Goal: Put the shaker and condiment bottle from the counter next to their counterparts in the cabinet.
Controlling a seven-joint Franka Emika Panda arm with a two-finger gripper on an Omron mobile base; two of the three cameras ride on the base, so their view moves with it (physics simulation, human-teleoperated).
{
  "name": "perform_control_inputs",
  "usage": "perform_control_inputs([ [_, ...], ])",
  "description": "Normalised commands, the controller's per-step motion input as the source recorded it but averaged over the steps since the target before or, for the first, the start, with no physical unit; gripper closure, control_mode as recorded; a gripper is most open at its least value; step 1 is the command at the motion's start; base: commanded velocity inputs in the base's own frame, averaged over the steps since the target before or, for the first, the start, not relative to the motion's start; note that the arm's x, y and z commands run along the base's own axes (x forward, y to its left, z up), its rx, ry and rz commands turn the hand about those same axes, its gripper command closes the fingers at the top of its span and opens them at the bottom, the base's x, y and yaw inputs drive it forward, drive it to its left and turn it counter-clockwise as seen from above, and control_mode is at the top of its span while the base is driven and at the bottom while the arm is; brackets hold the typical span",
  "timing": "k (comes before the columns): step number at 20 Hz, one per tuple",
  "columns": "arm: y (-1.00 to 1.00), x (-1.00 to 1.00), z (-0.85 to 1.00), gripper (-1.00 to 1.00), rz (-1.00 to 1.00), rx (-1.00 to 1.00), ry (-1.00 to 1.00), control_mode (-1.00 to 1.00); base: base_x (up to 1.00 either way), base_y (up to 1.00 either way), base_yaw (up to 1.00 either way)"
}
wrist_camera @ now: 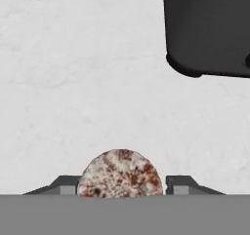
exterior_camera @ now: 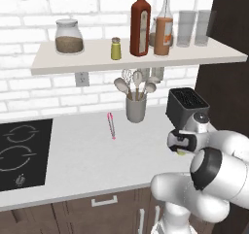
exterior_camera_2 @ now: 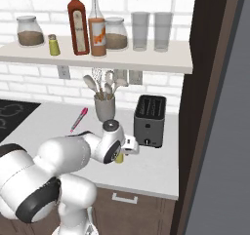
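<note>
- Taking the black two-slot toaster (exterior_camera_2: 149,120) as my landmark and starting far to its left: a black glass cooktop (exterior_camera: 22,153) lies flush in the pale, faintly marbled table (exterior_camera: 82,155). It plays no part here.
- Above and left of the toaster, the long flat white shelf board (exterior_camera_2: 97,59) carries a round glass jar of brown grains (exterior_camera_2: 29,31), then the tiny yellow-green twin shaker with a grey cap (exterior_camera_2: 53,45), the tall red sauce bottle with a dark green cap (exterior_camera_2: 78,24), and touching or just beside that, the clear bottle of orange-brown sauce with a thin dark spout (exterior_camera_2: 97,28). So that bottle, I judge, is already placed.
- Left of the toaster on the table lie a slim pink pen (exterior_camera_2: 78,119) and a grey cylindrical holder of metal and wooden utensils (exterior_camera_2: 104,106).
- Just in front of the toaster and slightly left, my gripper (wrist_camera: 120,185) hangs low over the table. In the hand view the shaker's round speckled metal cap (wrist_camera: 120,174) sits between the two dark fingertips (wrist_camera: 181,184), which flank it closely. The jaws look narrow around it, but I cannot tell whether they are truly clamped.
- Risks, as I judge them: a small, smooth cylinder can slip or tip if the pinch is light or off-centre. The toaster's corner is near, so a careless lift could clip it. At the shelf, the narrow gap beside the twin leaves little margin. A bump could topple the twin or the tall, top-heavy bottles.
</note>
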Motion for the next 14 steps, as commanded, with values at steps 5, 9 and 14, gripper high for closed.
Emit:
perform_control_inputs([
  [5,-0.12,0.21,-0.28,1.0,0.0,0.0,0.0,-1.0,0.0,0.0,0.0],
  [9,-0.12,0.38,-0.19,1.0,0.0,0.0,0.0,-1.0,0.0,0.0,0.0],
  [14,-0.04,0.14,0.01,1.0,0.0,0.0,-0.04,-1.0,0.0,0.0,0.0],
])
